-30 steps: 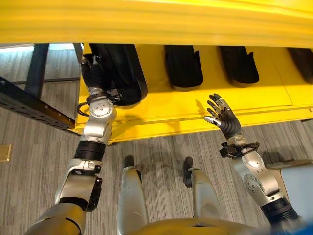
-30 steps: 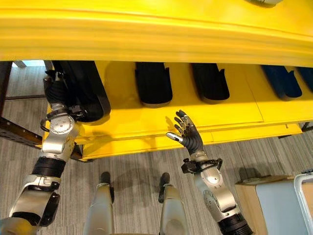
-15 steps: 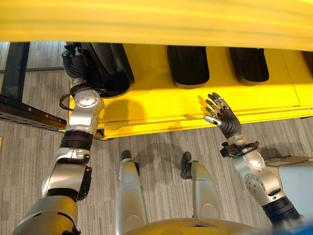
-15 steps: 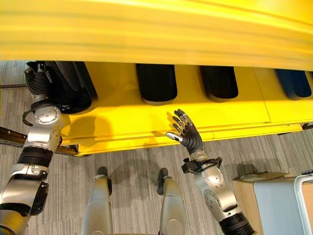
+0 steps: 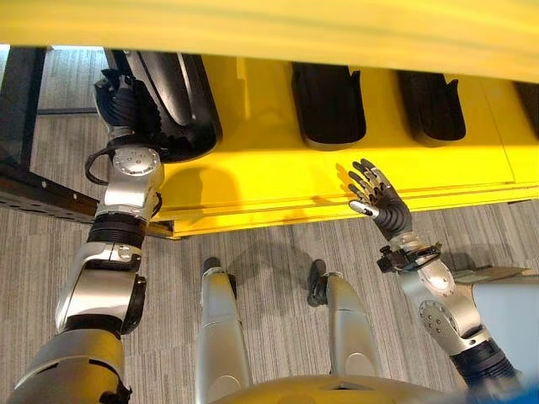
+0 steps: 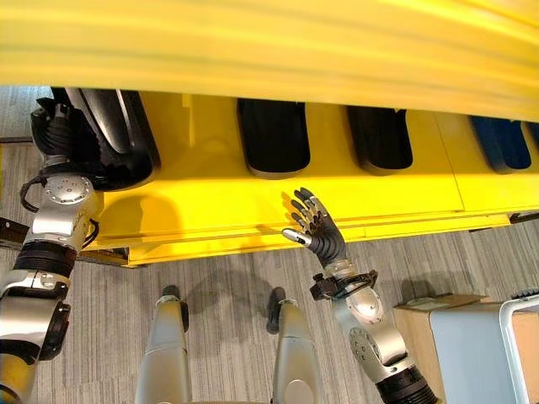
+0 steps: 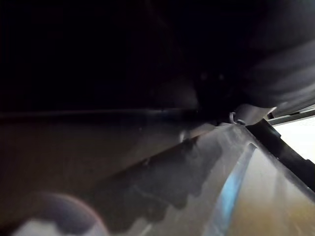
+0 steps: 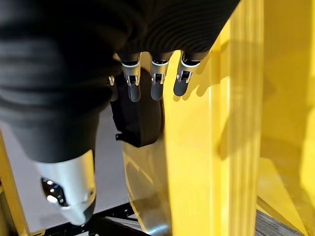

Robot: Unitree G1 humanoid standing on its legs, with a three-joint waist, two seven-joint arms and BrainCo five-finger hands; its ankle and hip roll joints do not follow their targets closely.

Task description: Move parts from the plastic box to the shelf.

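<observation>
While the left robot hand [image 5: 118, 94] is at the left side of a black moulded part [image 5: 173, 101] on the yellow shelf [image 5: 278, 181], grip unclear, the right robot hand [image 5: 376, 195] hovers spread at its front edge.

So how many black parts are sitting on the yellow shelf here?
3 in the right eye view: one black part at the left end by the left hand and two mid-shelf. Others may be hidden beyond the frame.
</observation>
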